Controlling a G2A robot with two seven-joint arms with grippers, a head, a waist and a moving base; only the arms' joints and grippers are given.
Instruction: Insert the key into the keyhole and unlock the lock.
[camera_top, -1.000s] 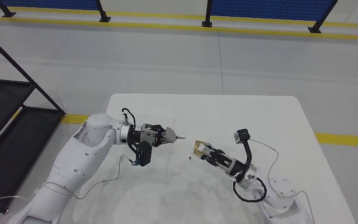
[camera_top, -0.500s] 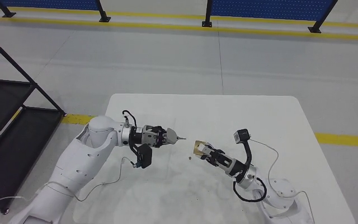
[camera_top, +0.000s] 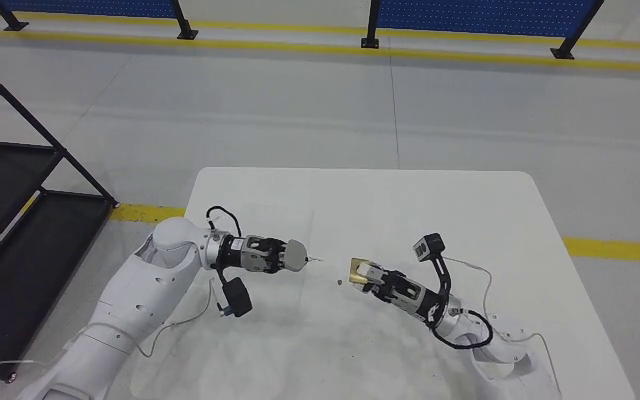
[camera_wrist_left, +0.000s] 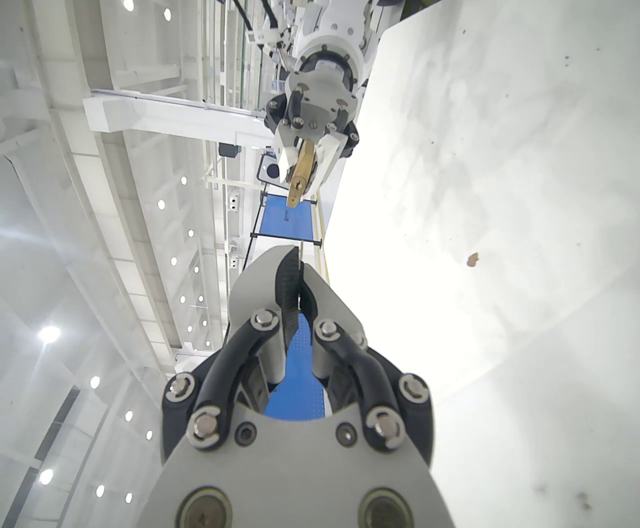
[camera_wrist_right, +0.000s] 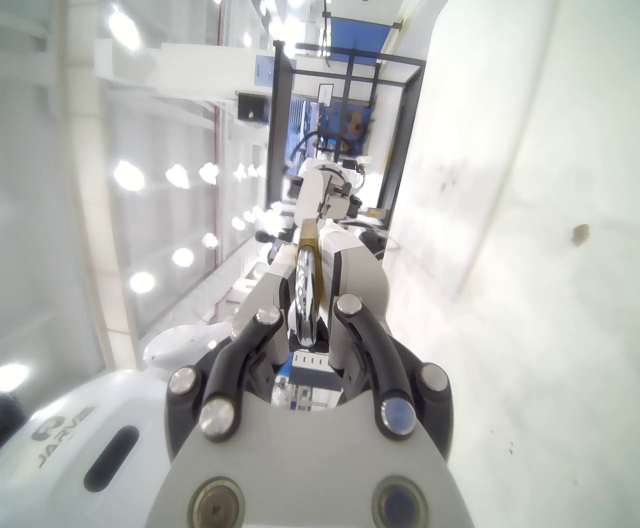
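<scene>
Lock (camera_wrist_left: 300, 175): brass-coloured metal body, satin finish, with a polished chrome-like shackle (camera_wrist_right: 305, 300); key (camera_wrist_left: 301, 254): thin bare metal. Left end effector (camera_wrist_left: 299, 270) and right end effector (camera_wrist_right: 310, 255): matt light grey plastic fingers (camera_wrist_left: 256, 285), black ribbed rubber-like pads (camera_wrist_left: 286, 290), matt black links (camera_wrist_left: 230, 355), bright metal screws (camera_wrist_left: 265, 320). Bench (camera_top: 400, 210): smooth matt white top, lightly speckled.

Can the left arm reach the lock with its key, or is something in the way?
Probably yes. The left gripper pinches the key, which points at the lock held in the right gripper. Only open air lies between them, and the keyhole faces the key.
</scene>
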